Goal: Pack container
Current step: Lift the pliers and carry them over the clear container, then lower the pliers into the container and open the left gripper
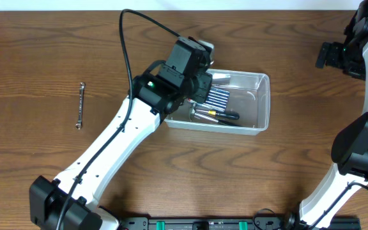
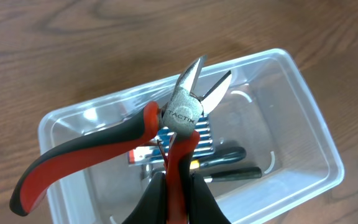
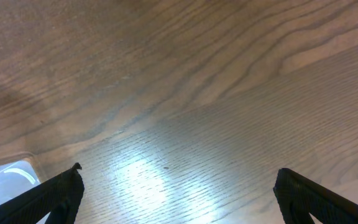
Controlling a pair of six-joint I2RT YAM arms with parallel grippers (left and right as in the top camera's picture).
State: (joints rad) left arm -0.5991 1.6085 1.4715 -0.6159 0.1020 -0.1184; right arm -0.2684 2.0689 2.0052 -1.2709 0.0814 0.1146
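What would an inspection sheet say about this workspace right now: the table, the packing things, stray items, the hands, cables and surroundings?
Surface: wooden table, brown grain, no spills seen.
Job's things: clear tub on the table, holding a blue-striped set and dark-handled tools; red-handled pliers held above it, not yet inside.
Clutter: one wrench lying on the table, well to the left of the tub.
Hands: left hand shut on one handle of the pliers; right hand open above the table, holding nothing.
Cables: black cable looping off the left arm.
Surroundings: nothing seen.
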